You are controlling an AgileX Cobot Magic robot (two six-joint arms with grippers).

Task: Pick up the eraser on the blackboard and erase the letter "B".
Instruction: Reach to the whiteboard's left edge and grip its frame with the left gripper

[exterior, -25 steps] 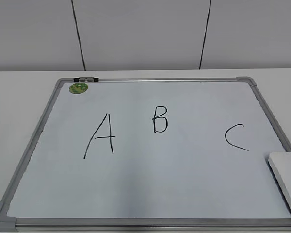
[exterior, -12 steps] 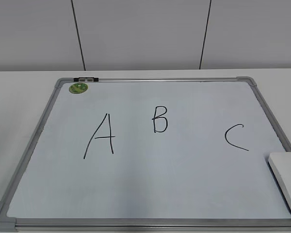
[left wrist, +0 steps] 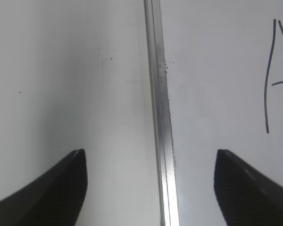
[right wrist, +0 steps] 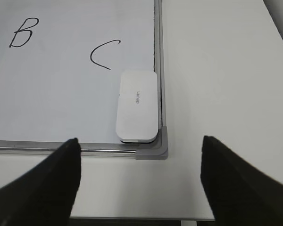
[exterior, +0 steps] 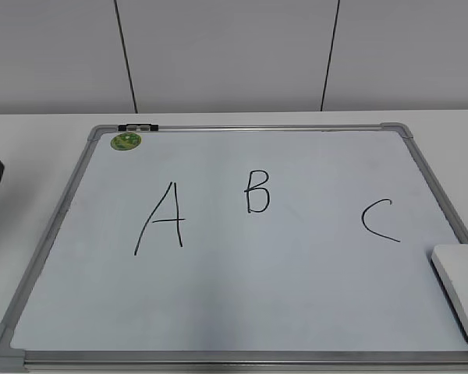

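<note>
The eraser [right wrist: 137, 105] lay flat on the board [exterior: 242, 304] in its near right corner, beside the frame and just below the "C" [right wrist: 104, 54]. The "B" [exterior: 257, 191] was intact at mid-board. Right gripper [right wrist: 140, 176] hung above the desk edge short of the eraser, jaws wide apart and empty. Left gripper [left wrist: 151, 181] straddled the left frame rail, jaws likewise apart.

Judgement: the eraser appeared light, rigid and smooth-shelled, likely slippery. Best taken across its long sides at mid-length.
</note>
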